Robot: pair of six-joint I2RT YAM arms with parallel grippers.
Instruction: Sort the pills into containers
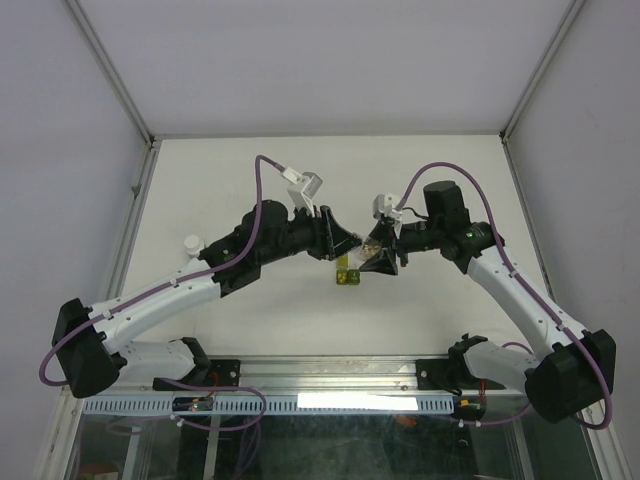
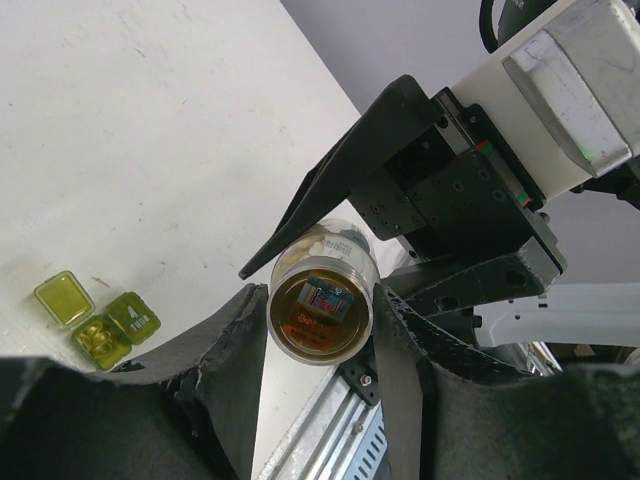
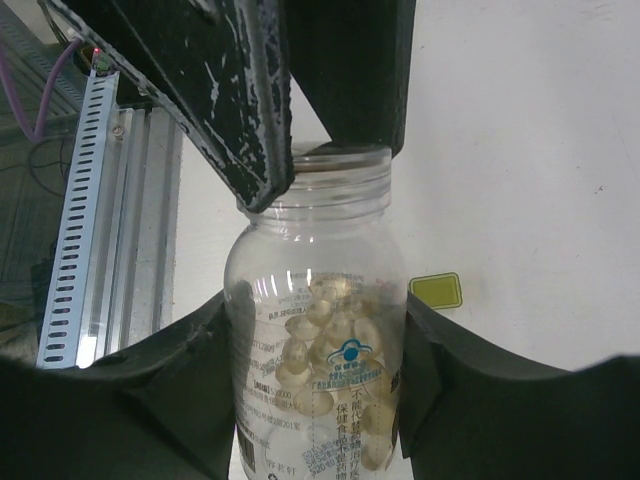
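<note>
Right claw [image 3: 318,380] gripped the clear bottle [image 3: 300,250] of pills [image 3: 335,330] by its body; left claw [image 2: 320,335] pinched its neck, both near the green containers [image 2: 95,320] on the surface [image 2: 150,120].

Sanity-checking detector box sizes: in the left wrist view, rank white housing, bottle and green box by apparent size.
1. white housing
2. bottle
3. green box, though it lies farther from the camera, so its true size is unsure.
</note>
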